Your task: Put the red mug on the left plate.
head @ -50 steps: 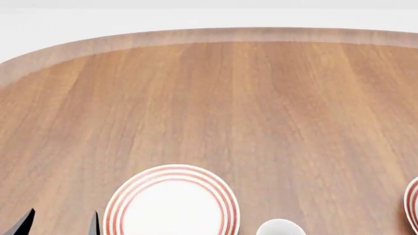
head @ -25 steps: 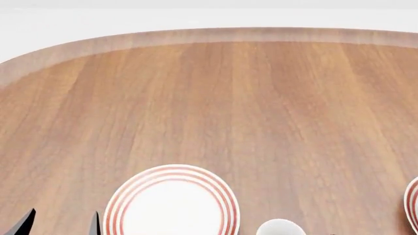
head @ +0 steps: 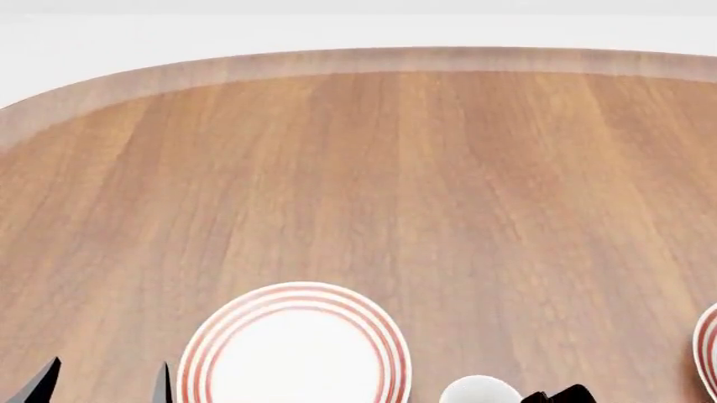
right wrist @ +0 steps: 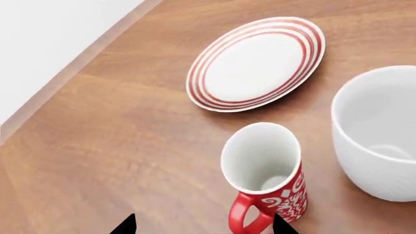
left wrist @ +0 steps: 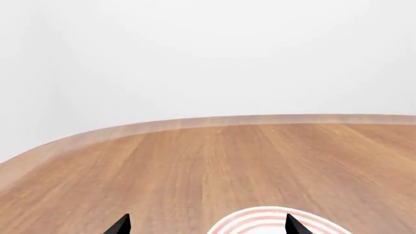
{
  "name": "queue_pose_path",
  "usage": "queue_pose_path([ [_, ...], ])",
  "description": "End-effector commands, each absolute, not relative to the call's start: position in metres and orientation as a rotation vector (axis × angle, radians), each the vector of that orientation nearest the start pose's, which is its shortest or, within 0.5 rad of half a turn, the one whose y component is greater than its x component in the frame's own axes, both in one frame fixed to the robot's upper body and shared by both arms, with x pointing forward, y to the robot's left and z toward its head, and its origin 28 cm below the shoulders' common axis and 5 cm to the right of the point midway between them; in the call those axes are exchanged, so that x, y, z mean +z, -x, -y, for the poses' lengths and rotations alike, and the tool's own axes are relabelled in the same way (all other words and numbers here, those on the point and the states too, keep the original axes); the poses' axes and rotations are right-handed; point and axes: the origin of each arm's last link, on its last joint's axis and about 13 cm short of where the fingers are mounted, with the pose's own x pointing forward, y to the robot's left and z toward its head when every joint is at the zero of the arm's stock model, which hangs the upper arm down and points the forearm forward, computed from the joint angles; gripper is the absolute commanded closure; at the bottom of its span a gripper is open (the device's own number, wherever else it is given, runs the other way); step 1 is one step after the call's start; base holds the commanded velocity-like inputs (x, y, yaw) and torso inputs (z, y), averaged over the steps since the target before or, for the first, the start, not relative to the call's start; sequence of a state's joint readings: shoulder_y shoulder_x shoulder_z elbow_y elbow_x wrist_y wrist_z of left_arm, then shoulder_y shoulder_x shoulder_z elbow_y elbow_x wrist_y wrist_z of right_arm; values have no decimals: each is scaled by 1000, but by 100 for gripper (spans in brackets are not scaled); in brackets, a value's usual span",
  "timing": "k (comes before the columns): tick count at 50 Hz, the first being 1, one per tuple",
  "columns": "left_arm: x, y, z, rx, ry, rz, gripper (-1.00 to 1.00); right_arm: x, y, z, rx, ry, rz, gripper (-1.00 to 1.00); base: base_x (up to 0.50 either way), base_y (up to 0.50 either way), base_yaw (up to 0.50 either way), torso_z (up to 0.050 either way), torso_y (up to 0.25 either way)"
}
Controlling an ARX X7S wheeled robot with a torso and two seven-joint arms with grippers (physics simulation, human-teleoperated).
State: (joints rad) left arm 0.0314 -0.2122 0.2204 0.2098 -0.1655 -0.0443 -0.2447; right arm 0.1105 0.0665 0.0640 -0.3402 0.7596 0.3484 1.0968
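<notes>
The red mug (right wrist: 270, 178), white inside with white swirls, stands upright on the table in the right wrist view. It is out of the head view. My right gripper (right wrist: 203, 226) is open, and the mug's red handle (right wrist: 250, 214) lies between its fingertips, close to one of them. A black part of this gripper (head: 557, 395) shows at the head view's bottom edge. The left plate (head: 294, 348), white with red rings, lies near the table's front; it also shows beyond the mug (right wrist: 256, 63). My left gripper (head: 103, 384) is open and empty just left of it, with the plate's rim (left wrist: 260, 222) ahead of it (left wrist: 206, 226).
A larger plain white mug (right wrist: 380, 131) stands right beside the red mug; its rim (head: 482, 392) shows just right of the left plate. The second ringed plate (head: 708, 344) is cut off at the right edge. The wooden table (head: 370, 168) has a curved far edge.
A black part of my right gripper has come into the head view at the bottom, right of the white mug. The left gripper and the plates have not moved.
</notes>
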Motion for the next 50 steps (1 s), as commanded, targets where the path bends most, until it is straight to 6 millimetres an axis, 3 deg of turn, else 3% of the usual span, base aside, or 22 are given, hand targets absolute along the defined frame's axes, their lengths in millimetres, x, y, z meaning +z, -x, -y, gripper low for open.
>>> queue_pose_path([
  [1,43,-200,-203,-9,-14,91,-100,95,-238,93,-847,-632,-270,-100,0,0,0,0,0],
  [14,44,-199,-204,-8,-12,93,-100,100,-250,97,-873,-654,-277,-100,0,0,0,0,0],
  [50,43,-200,-205,-5,-16,95,-100,85,-271,106,-956,-724,-353,-100,0,0,0,0,0],
])
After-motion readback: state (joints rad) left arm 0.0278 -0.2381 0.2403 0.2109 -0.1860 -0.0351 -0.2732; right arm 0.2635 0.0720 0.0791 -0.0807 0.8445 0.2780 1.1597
